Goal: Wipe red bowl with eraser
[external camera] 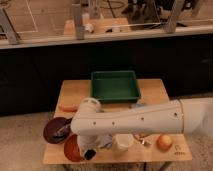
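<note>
The red bowl [70,148] sits at the front left corner of the wooden table [150,92], partly covered by my arm. My gripper [90,153] points down at the bowl's right rim, with a small dark tip showing at its end. I cannot tell whether that dark tip is the eraser, and no eraser shows anywhere else on the table. My white arm [135,120] stretches from the right across the front half of the table and hides what lies under it.
A maroon-purple dish [54,130] with a utensil lies just left of the bowl. A green tray [115,86] stands at the back middle. A white cup [123,142], an orange fruit [164,142] and a blue-grey piece [138,105] are near the arm. An orange item [68,107] lies at the left.
</note>
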`<action>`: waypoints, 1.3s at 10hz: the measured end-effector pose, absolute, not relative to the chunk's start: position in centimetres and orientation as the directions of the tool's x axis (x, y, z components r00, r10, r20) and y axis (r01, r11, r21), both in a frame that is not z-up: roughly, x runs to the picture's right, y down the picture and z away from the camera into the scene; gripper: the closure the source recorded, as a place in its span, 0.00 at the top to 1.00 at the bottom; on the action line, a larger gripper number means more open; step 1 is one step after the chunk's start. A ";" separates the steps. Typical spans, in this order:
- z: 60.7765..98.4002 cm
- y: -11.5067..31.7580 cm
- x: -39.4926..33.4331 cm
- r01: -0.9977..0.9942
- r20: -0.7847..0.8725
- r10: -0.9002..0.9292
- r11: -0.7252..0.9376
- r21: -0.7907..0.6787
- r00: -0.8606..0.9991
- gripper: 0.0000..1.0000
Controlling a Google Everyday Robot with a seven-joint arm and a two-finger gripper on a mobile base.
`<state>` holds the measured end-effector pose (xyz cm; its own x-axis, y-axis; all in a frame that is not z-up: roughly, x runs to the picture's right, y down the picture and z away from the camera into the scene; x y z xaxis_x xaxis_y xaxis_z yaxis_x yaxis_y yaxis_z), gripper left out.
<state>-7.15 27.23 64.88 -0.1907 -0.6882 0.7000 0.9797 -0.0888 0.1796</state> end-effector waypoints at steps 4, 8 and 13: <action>66.3 25.8 -8.0 0.981 0.692 -0.698 -0.086 0.173 -0.183 0.15; 65.8 25.2 -11.5 0.970 0.677 -0.700 -0.106 0.218 -0.228 0.15; 63.2 26.8 -14.8 0.944 0.665 -0.677 -0.146 0.297 -0.314 0.15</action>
